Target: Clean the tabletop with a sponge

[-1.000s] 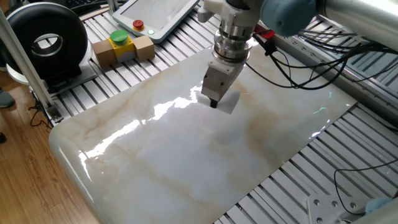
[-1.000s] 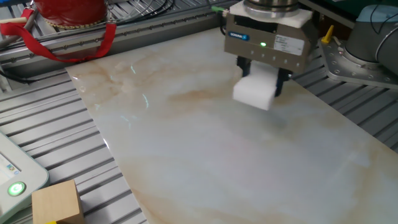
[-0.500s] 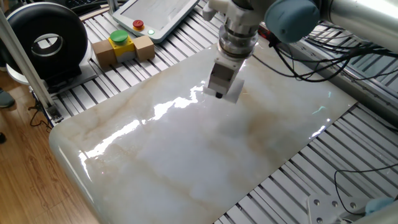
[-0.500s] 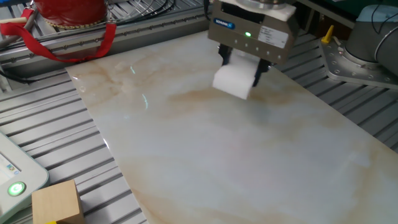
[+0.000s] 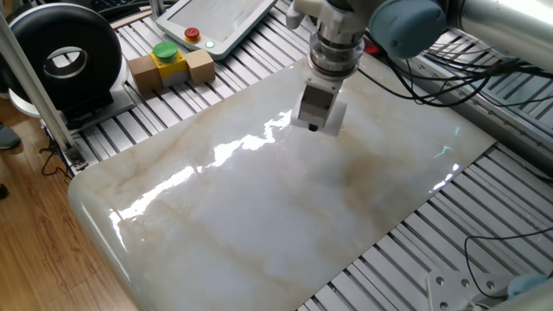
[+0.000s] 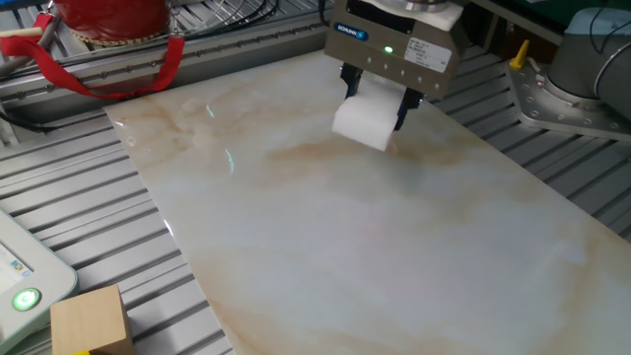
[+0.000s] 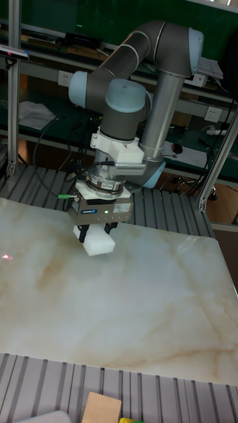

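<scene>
The tabletop (image 5: 259,207) (image 6: 375,237) (image 7: 119,304) is a glossy white-grey marble slab with beige-brown veins. My gripper (image 5: 321,123) (image 6: 377,97) (image 7: 96,232) points straight down over its far part and is shut on the sponge (image 5: 335,117) (image 6: 363,120) (image 7: 98,242), a small white foam block. The sponge's lower face is well clear of the marble surface.
Ribbed aluminium slats (image 5: 484,216) surround the slab. Tan cardboard boxes with a yellow-green button (image 5: 168,65) and a pendant with a red button (image 5: 216,22) lie off one corner. Black cables (image 5: 415,86) trail behind the arm. A red object (image 6: 108,20) stands beyond the far edge.
The gripper has carried the sponge across the slab towards its far edge, moving up-right in one fixed view and left in the other. The grip on the sponge is unchanged.
</scene>
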Available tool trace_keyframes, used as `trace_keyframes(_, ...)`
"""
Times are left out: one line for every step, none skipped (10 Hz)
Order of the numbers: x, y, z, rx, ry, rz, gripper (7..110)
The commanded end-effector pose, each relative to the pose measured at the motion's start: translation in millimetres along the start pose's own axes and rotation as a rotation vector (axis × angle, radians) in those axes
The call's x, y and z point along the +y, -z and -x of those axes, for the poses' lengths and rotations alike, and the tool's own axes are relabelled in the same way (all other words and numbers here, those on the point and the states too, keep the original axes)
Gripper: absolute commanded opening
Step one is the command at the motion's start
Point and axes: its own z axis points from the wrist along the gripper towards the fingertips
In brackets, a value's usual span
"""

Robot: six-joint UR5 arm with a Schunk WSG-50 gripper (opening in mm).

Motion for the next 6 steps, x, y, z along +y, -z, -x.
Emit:
trace_keyframes(6, -0.3, 1.8, 0.006, 0.008, 0.028, 7)
trace_keyframes(10, -0.4, 4.4, -0.001, 0.006, 0.039, 7)
trace_keyframes(16, -0.2, 9.2, -0.01, -0.007, 0.056, 7)
trace_keyframes(22, -1.3, 14.2, -0.02, -0.016, 0.066, 7)
trace_keyframes(26, -1.9, 18.6, -0.03, -0.029, 0.075, 7)
trace_keyframes(28, -2.3, 21.3, -0.035, -0.035, 0.083, 7)
